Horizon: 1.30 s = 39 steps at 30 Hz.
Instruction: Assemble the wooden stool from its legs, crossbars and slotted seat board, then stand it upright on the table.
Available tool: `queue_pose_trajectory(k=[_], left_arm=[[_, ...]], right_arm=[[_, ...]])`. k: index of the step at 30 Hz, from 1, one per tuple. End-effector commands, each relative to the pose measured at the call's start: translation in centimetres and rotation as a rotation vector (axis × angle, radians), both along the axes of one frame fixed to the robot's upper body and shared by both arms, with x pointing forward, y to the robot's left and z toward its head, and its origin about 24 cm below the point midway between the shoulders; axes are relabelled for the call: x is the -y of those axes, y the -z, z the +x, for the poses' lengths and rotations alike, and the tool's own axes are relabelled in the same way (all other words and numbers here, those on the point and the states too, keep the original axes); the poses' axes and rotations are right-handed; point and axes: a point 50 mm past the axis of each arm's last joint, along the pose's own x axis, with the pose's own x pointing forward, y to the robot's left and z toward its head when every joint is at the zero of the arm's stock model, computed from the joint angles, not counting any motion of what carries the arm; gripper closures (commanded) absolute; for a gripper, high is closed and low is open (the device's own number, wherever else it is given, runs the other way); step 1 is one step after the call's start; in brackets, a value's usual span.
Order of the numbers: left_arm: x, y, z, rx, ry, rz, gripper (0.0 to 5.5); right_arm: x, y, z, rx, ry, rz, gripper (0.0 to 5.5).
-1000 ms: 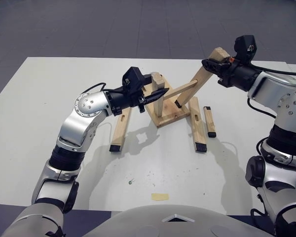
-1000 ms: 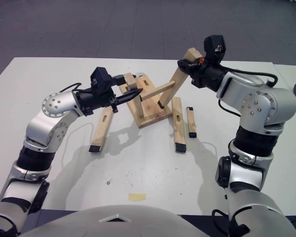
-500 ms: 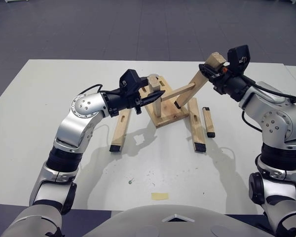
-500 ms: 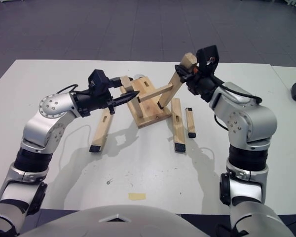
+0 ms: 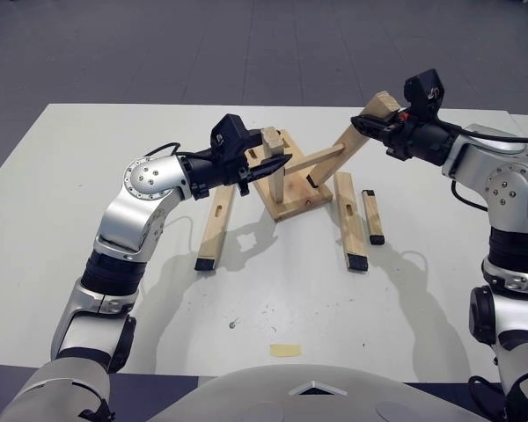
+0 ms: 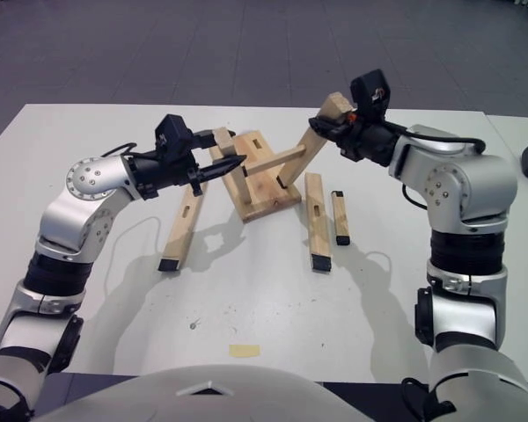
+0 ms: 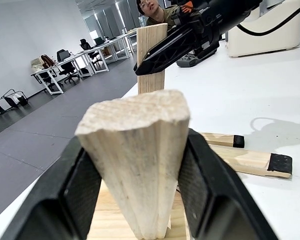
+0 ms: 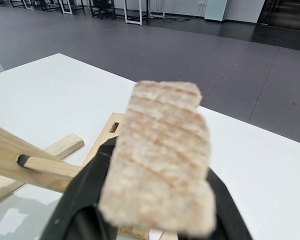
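The slotted seat board (image 5: 292,202) lies mid-table with two legs set in it. My left gripper (image 5: 279,164) is shut on the upright leg (image 5: 274,176), whose end grain faces the left wrist camera (image 7: 140,150) between both pads (image 7: 77,192). My right gripper (image 5: 371,128) is shut on the top of the tilted leg (image 5: 355,142), seen end-on in the right wrist view (image 8: 160,150). A crossbar (image 5: 313,160) joins the two legs. Two loose legs lie flat, one to the left (image 5: 215,224) and one to the right (image 5: 350,221), next to a short crossbar (image 5: 372,215).
The white table (image 5: 88,220) has open room on its left side and along its front. A small yellowish scrap of tape (image 5: 286,350) lies near the front edge. Dark floor surrounds the table.
The seat board with its two legs has shifted slightly farther from me, held by both grippers. My right elbow has swung outward. The loose pieces have not moved.
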Motion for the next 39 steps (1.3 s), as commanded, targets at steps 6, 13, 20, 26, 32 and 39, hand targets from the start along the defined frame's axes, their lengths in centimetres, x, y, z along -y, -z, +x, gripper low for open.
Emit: queue_pose_trajectory(k=[6,13,20,26,32,39], left_arm=[[-1.4,0.6,1.3,0.006,-0.149,0.100,3.48],[-1.7,0.3,1.2,-0.008,-0.164,0.055,3.48],[-1.8,-0.1,-0.1,-0.110,-0.092,-0.027,3.47],[-2.3,-0.3,0.2,-0.136,-0.112,-0.025,3.47],[-2.3,0.0,-0.1,-0.083,-0.101,0.049,2.47],[-2.2,-2.2,0.1,-0.050,-0.088,-0.056,1.23]], right_arm=[[-2.1,8.9,-1.7,-0.322,0.108,-0.036,4.39],[-2.4,3.8,-2.0,-0.113,0.139,0.035,4.39],[-2.7,-0.7,-3.0,0.003,0.147,0.134,3.83],[-2.5,-3.8,-2.8,0.102,0.164,0.239,2.91],[-2.0,-8.0,-2.9,0.238,0.176,0.315,1.92],[-1.4,-9.9,-1.4,0.395,0.291,0.381,0.72]])
